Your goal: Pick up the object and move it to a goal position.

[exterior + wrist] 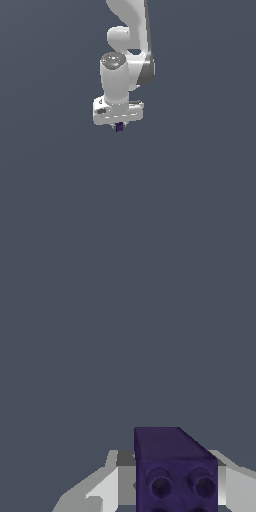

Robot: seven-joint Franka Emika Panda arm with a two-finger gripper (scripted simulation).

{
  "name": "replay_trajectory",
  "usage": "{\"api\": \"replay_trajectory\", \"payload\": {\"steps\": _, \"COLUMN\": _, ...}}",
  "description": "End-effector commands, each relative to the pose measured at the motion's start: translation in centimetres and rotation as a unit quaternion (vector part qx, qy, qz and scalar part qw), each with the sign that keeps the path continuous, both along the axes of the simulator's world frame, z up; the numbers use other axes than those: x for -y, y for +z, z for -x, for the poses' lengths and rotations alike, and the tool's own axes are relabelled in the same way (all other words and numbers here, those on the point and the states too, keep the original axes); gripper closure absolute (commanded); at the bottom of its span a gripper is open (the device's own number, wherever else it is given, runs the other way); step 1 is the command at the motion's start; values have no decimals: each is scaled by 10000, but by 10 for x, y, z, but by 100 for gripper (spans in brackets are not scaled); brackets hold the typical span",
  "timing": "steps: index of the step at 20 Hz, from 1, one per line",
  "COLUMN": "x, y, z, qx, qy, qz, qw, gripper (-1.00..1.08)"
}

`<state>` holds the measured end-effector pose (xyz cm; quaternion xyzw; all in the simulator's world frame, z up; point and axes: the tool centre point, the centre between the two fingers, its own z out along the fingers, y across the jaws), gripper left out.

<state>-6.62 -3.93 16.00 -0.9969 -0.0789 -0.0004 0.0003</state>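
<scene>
Exterior view: one white robot arm (131,45) descends from the top edge of the frame, its wrist section pointing downward and ending in a broad white hand (119,125). Directly under the hand's body a tiny dark purple block (119,127) protrudes, sitting between the fingers, which are largely hidden by the hand's housing from this angle. The background is a uniform slate-grey field; no edge of a counter can be told apart from it, and whether the block touches any surface below cannot be told. Wrist view: the same block (172,468) fills the lower middle of the picture, dark purple, box-shaped, with its near face carrying round recessed holes, two fully visible and more cut off by the frame edge. Pale grey-white fingers (102,488) flank it on either side, close against its sides. The hand is clenched around the block, grasping it. Behind the block lies the same flat slate-grey field, unmarked. Block location: held between the fingers at the tip of the hand, beneath the wrist.
</scene>
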Motion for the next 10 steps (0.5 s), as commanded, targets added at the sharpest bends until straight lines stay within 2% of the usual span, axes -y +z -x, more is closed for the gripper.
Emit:
{"api": "replay_trajectory", "payload": {"steps": 1, "x": 6, "y": 11, "z": 4, "qx": -3, "qy": 4, "qz": -1, "qw": 10000, "gripper": 108}}
{"api": "replay_trajectory", "payload": {"steps": 10, "x": 14, "y": 24, "z": 7, "qx": -4, "qy": 4, "qz": 1, "qw": 10000, "gripper": 108}}
